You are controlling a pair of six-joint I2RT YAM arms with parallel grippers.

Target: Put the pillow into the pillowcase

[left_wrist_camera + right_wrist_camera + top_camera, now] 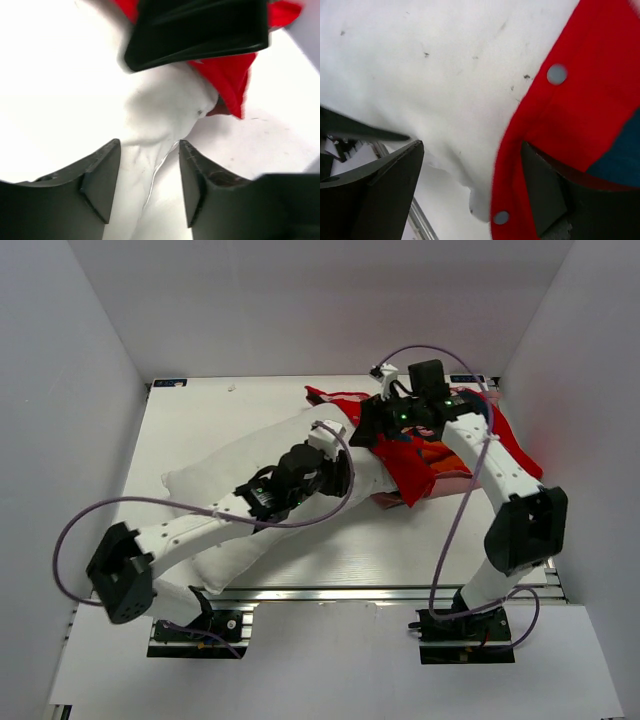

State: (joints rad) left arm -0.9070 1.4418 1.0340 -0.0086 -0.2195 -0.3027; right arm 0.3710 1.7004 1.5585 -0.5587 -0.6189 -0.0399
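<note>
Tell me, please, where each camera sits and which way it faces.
Top external: above, behind the bases, looking down at the table; both arms show.
Left wrist: on the left arm, facing the pillow; left gripper open.
Right wrist: on the right arm, facing pillow and pillowcase; right gripper open.
Shared: all show pillow meeting pillowcase.

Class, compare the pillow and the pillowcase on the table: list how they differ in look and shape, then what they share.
The pillow is plain white; the pillowcase is red with blue and orange patches.
The pillow is plump; the pillowcase lies limp and crumpled.
The pillowcase's edge carries round studs; the pillow shows none.
Both are fabric.
</note>
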